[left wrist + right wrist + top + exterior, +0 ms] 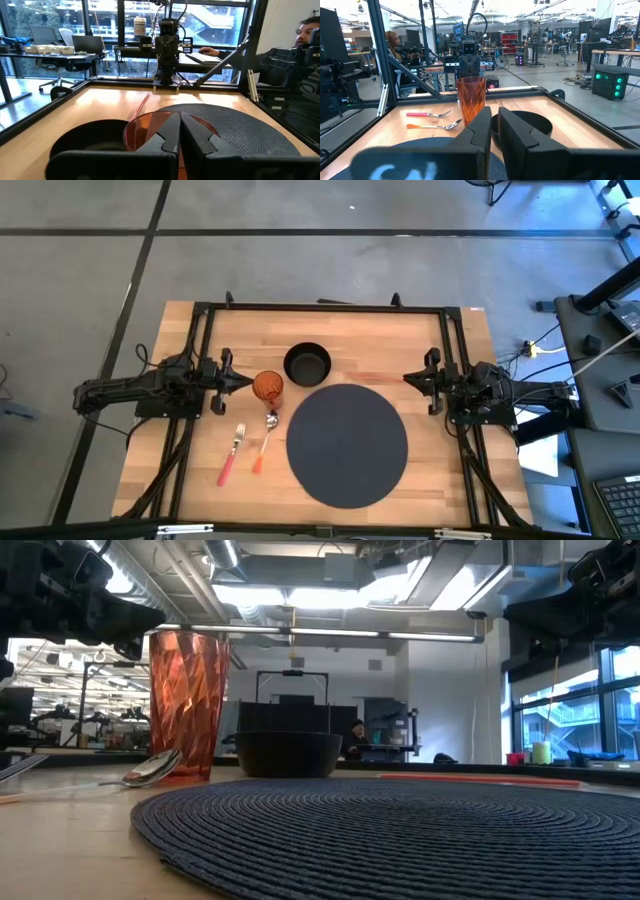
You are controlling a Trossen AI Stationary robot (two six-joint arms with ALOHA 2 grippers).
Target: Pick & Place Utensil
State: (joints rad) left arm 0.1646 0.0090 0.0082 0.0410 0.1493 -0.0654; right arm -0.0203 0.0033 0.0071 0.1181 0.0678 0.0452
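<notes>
The cup (267, 386) and bowl (307, 364) seemed to hold nothing; the left gripper (243, 381), jaws pressed together, hovered beside the cup, and the right gripper (409, 378) was nearly closed.

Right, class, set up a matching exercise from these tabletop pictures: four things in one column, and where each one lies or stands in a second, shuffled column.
Things:
1. pink-handled metal fork
2. orange-handled metal spoon
3. faceted orange plastic cup
4. round black bowl

Places:
A. standing just in front of the left gripper
B. between the fork and the round dark woven placemat
C. beside the cup, beyond the placemat
D. outermost on the left arm's side

Pairs: 1-D, 2-B, 3-A, 4-C
</notes>
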